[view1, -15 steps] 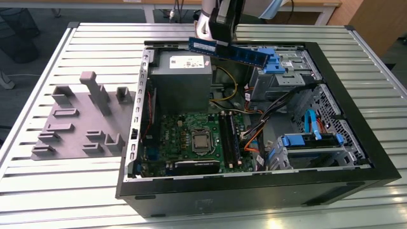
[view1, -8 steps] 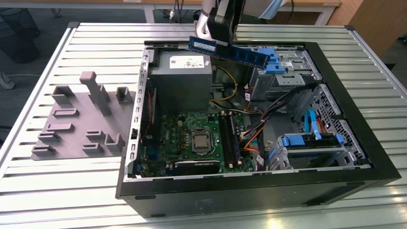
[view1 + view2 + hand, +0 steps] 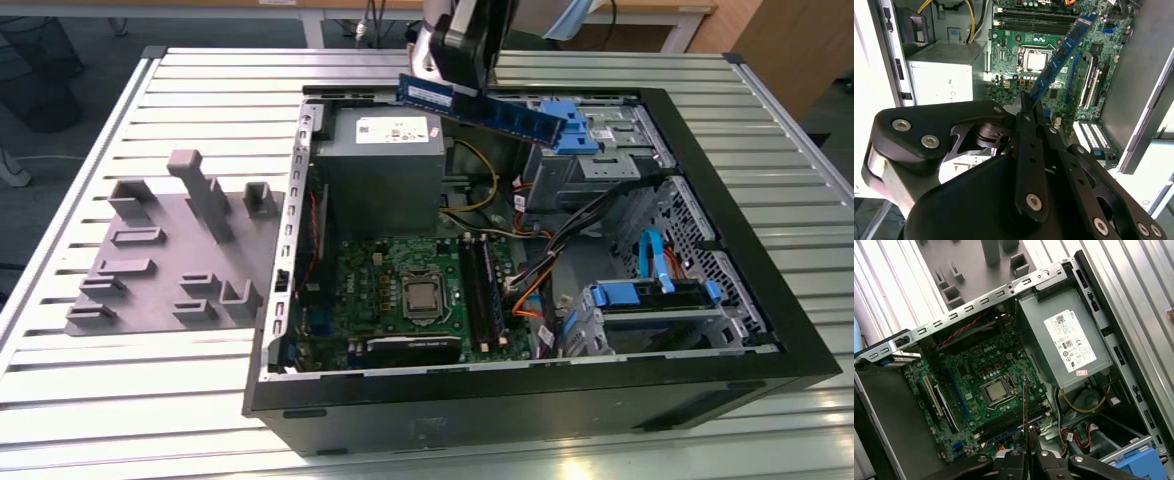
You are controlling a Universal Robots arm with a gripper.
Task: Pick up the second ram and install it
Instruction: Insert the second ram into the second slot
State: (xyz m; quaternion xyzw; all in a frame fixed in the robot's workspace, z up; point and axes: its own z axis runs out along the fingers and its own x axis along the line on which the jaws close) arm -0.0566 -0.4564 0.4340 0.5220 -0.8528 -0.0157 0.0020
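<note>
Your gripper (image 3: pixel 461 92) is clenching the second ram (image 3: pixel 491 108) near its middle, so the pick-up part of the task is done and you are now in the carrying part. In the exterior view the blue stick is hanging in the air above the open computer case (image 3: pixel 534 405), over the region of the power supply (image 3: pixel 380 150). It is tilted and it is touching nothing except the fingers.

In both wrist views you are looking down along the stick. In the second wrist view the ram (image 3: pixel 1064 50) is reaching out from the gripper (image 3: pixel 1029 107) toward the green motherboard (image 3: pixel 1019 45). In the first wrist view the ram (image 3: pixel 1024 400) is showing only its thin edge, rising from the gripper (image 3: pixel 1024 437) in front of the motherboard (image 3: pixel 979 375). The stick is well apart from the board, so the installing is not yet done.

The long dark memory slots (image 3: pixel 483 290) are lying beside the processor socket. One of them is already holding a stick.

In my judgement, seating the stick is calling for three things: its long edge parallel to a free slot, its contact edge facing down, and a straight, even push, since a tilted entry could jam it. The grey tray (image 3: pixel 174 250) is resting on the table (image 3: pixel 120 400), beside the case.
</note>
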